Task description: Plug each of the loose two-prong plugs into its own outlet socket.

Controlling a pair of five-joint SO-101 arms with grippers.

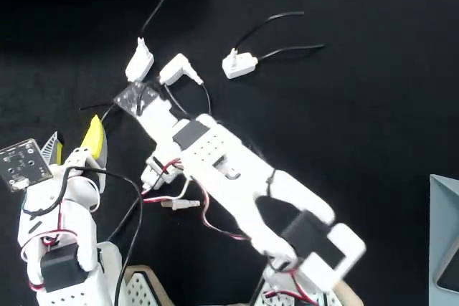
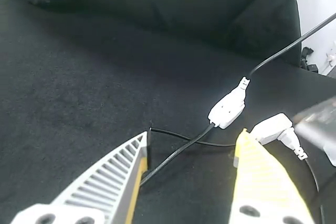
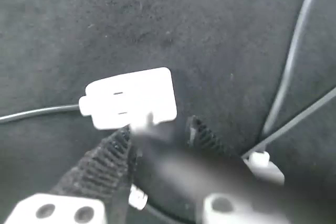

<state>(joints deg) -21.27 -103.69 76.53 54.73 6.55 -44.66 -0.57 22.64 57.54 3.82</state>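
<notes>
Left gripper (image 2: 191, 136): jaws wide apart, empty, well short of the plugs. Right gripper (image 3: 157, 129), the nearer: jaws parted, nothing clearly held, with a white socket (image 3: 131, 103) just beyond its fingertips, long axis across the gap. The right wrist view shows the socket's two slots; the high view adds another plug (image 1: 240, 64) farther right.

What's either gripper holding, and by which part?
Left gripper holds nothing. Right gripper sits at a white socket, blurred; a hold cannot be told.

Black-clothed table (image 1: 373, 105) bears white plugs (image 1: 239, 64) on black cords (image 1: 305, 48).
</notes>
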